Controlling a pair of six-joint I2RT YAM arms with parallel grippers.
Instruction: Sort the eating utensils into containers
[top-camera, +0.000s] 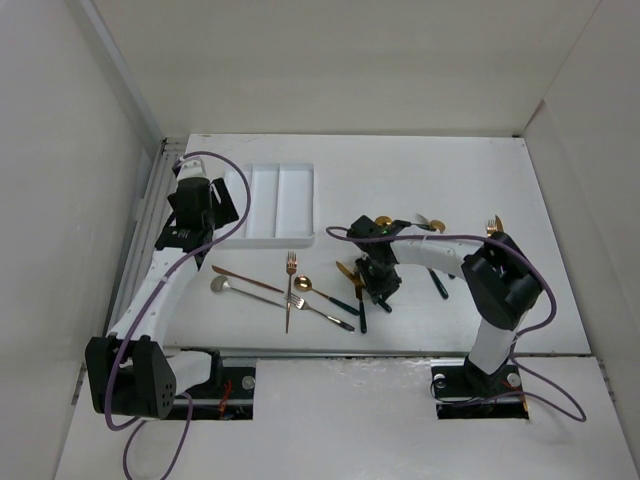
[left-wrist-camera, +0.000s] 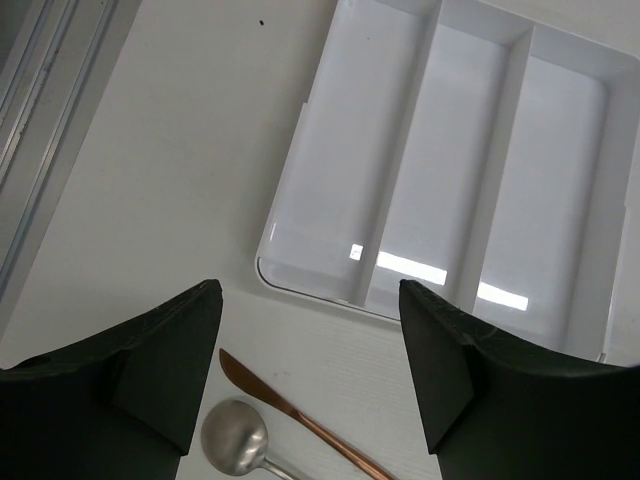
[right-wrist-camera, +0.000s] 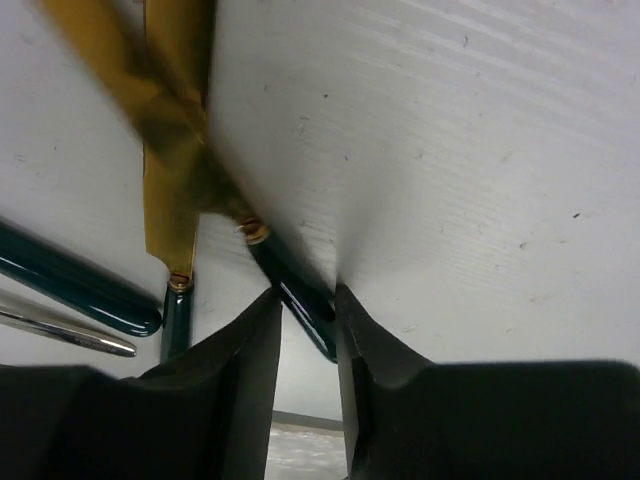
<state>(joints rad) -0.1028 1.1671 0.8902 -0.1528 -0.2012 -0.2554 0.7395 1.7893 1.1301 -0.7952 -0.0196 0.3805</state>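
Note:
The white three-compartment tray (top-camera: 280, 203) lies at the back left and looks empty in the left wrist view (left-wrist-camera: 290, 170). My left gripper (left-wrist-camera: 308, 290) hangs open and empty over the table just beside the tray's left edge, in the top view (top-camera: 205, 208). Below it lie a copper knife (left-wrist-camera: 300, 420) and a silver spoon (left-wrist-camera: 235, 435). My right gripper (top-camera: 378, 287) is down in the centre pile, shut on the dark green handle (right-wrist-camera: 300, 298) of a gold utensil whose gold end is blurred.
A gold fork (top-camera: 291, 265), a gold spoon (top-camera: 303, 284) and a silver piece (top-camera: 325, 315) lie left of centre. More green-handled gold pieces (right-wrist-camera: 170, 200) lie beside the held one. Other utensils lie at the right (top-camera: 432, 225) (top-camera: 493, 226). White walls enclose the table.

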